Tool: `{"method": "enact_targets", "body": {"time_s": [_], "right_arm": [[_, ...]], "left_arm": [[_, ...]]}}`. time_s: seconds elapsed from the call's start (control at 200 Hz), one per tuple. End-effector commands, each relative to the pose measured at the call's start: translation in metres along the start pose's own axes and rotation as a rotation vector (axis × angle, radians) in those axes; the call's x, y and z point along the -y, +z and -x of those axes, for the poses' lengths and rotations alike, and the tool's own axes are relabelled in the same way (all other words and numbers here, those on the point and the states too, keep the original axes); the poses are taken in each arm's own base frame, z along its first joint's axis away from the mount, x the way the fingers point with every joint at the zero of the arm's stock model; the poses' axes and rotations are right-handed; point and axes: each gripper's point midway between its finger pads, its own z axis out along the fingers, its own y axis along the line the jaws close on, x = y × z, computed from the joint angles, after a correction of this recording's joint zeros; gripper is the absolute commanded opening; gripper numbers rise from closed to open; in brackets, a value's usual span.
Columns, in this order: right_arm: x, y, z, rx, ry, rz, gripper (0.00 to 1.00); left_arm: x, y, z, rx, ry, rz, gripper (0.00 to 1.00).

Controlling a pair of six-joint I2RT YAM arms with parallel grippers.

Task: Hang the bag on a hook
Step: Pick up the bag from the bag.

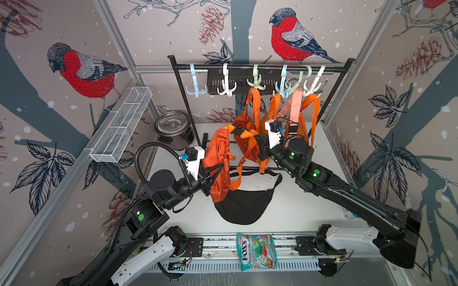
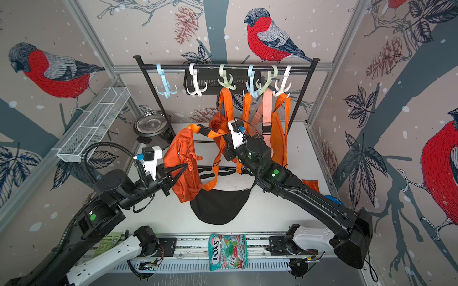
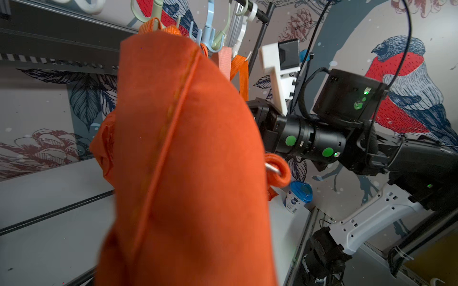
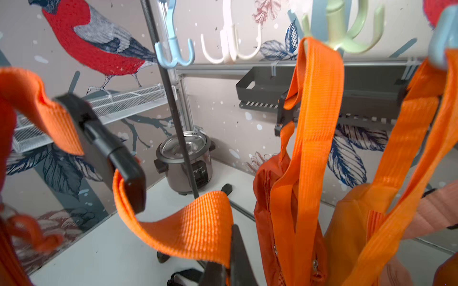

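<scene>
The orange bag (image 1: 218, 161) sits upright over the table's (image 1: 297, 210) middle, off its surface, its strap (image 1: 247, 135) with black buckle (image 1: 237, 130) stretched sideways. Bare blue hook (image 1: 195, 86) and white hook (image 1: 226, 86) hang on the rail (image 1: 329, 69) at the back edge.

The only legible print is the brand "FOX'S" on the candy packet (image 1: 256, 251).

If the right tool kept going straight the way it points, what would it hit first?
The right tool is shut on the orange strap. Beyond that, the rack's upright pole looks first in line, the rice cooker just behind it; depth is hard to judge.
</scene>
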Motion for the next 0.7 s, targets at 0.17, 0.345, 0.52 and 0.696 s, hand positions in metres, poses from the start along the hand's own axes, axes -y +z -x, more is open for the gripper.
{"method": "enact_targets", "body": {"time_s": [0.17,0.345,0.52,0.696], "right_arm": [[0.002,0.038,0.050,0.031,-0.048,-0.012,0.05],[0.003,0.062,0.076,0.046,-0.061,-0.001,0.05],[0.008,0.083,0.095,0.063,-0.066,-0.013,0.05],[0.014,0.104,0.110,0.065,-0.082,-0.031,0.05]], "left_arm": [[-0.022,-0.002,0.019,0.081,-0.019,0.134,0.00],[-0.033,0.011,0.022,0.069,-0.009,0.192,0.00],[-0.037,0.017,0.048,0.105,-0.001,0.210,0.00],[-0.059,0.017,0.063,0.134,-0.034,0.262,0.00]]}}
